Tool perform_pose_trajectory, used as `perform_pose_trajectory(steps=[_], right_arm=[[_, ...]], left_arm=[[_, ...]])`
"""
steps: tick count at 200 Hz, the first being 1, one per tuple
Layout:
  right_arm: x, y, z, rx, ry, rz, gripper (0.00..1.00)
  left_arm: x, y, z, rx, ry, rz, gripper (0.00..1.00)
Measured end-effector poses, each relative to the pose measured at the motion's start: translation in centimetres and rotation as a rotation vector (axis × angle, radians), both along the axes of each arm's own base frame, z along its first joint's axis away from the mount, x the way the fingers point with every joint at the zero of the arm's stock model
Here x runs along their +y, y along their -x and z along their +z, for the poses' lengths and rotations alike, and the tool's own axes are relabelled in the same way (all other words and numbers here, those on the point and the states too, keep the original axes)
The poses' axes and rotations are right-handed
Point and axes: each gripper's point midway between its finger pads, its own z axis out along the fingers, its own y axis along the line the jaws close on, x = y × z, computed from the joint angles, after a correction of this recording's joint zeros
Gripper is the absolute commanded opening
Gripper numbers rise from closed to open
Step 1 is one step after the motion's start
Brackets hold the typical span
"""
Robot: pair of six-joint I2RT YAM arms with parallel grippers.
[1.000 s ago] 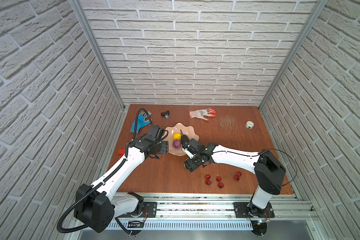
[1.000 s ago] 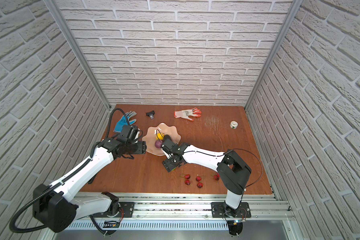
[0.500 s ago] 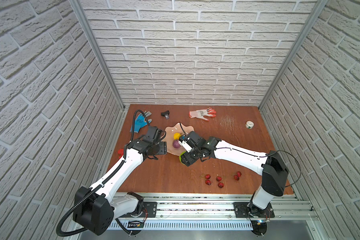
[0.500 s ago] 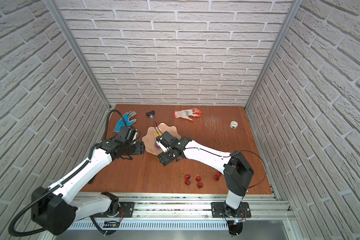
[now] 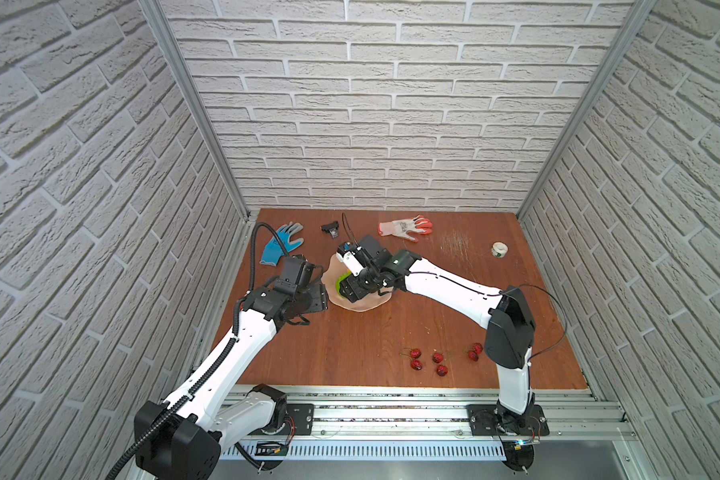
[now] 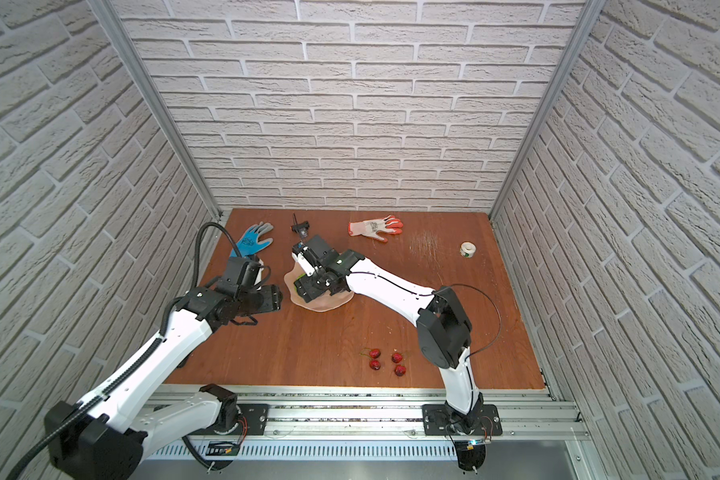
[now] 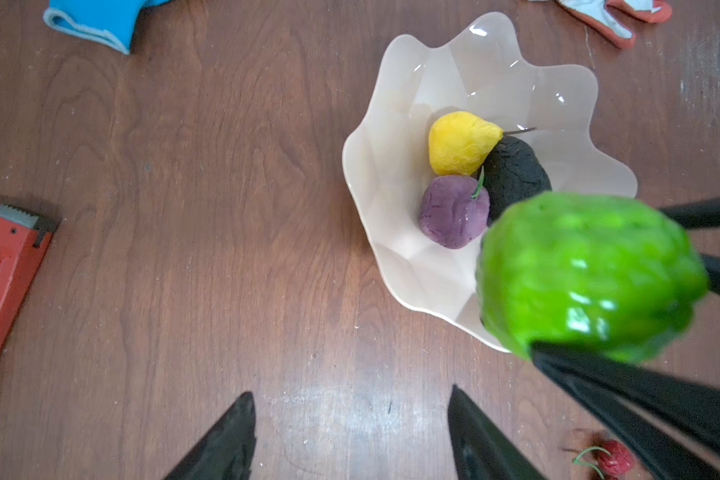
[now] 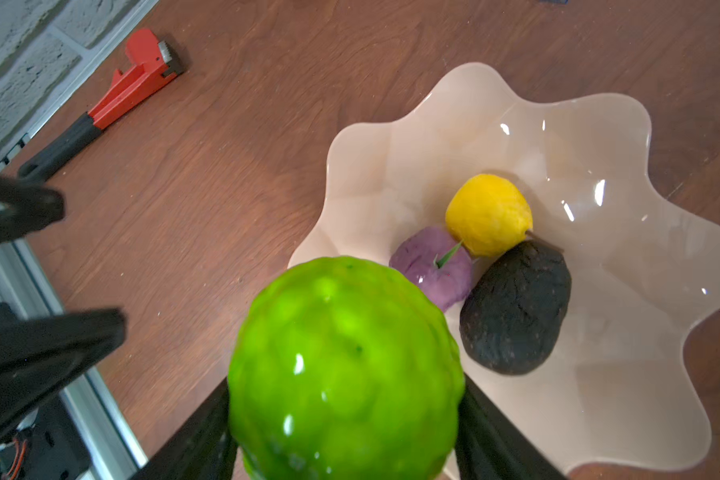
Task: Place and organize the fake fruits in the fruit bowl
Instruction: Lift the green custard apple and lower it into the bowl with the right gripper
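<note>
The pale peach fruit bowl (image 5: 360, 306) (image 6: 327, 306) (image 7: 416, 62) (image 8: 599, 141) sits left of the table's middle. A yellow fruit (image 8: 489, 214) (image 7: 458, 143), a purple one (image 8: 441, 274) (image 7: 452, 212) and a dark avocado (image 8: 516, 307) (image 7: 516, 174) lie together in it. My right gripper (image 8: 346, 399) (image 5: 352, 286) is shut on the bumpy green ball (image 8: 346, 370) (image 7: 591, 274) (image 5: 341, 282), held above the bowl's near-left rim. My left gripper (image 7: 350, 392) (image 5: 314, 297) hangs open and empty over bare table just left of the bowl. Several red berries (image 5: 437, 359) (image 6: 385, 359) lie at the front right.
A blue glove (image 5: 281, 243), a small black part (image 5: 330, 228) and an orange-white glove (image 5: 404, 227) lie along the back. A white tape roll (image 5: 499, 249) stands back right. A red wrench (image 8: 129, 87) (image 7: 1, 274) lies by the left edge.
My right gripper has carried the green ball from the table in front of the bowl up and back over the bowl's near rim. The left arm has barely moved.
</note>
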Motion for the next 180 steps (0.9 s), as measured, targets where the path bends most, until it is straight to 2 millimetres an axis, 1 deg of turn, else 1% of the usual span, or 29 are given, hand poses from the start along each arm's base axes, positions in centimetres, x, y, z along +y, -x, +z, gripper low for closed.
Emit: perform_pose_trajectory(steps=[15, 40, 70, 111, 139, 171, 180], right_arm=[[0.7, -1.4, -0.9, 0.003, -0.004, -0.001, 0.63], [1.4, -2.7, -2.2, 0.005, -0.002, 0.003, 0.63], [1.5, -4.0, -2.7, -0.002, -0.006, -0.002, 0.63], [1.9, -5.0, -3.2, -0.003, -0.023, 0.001, 0.64], [2.6, -6.0, -3.3, -0.023, -0.029, 0.012, 0.64], [2.9, -6.5, -4.3, -0.027, -0.012, 0.026, 0.64], [3.0, -6.7, -4.3, -0.031, -0.012, 0.027, 0.64]], left_arm=[[0.3, 0.2, 0.0, -0.001, 0.002, 0.011, 0.73], [0.6, 0.6, -0.3, 0.003, 0.004, 0.024, 0.73], [0.9, 0.9, -0.7, 0.014, 0.006, 0.037, 0.73], [1.0, 1.1, -0.8, 0.017, 0.005, 0.039, 0.73], [1.0, 1.2, -0.9, 0.019, 0.008, 0.044, 0.73], [1.1, 1.5, -1.1, 0.023, 0.009, 0.049, 0.73], [1.2, 1.5, -1.1, 0.023, 0.011, 0.052, 0.73]])
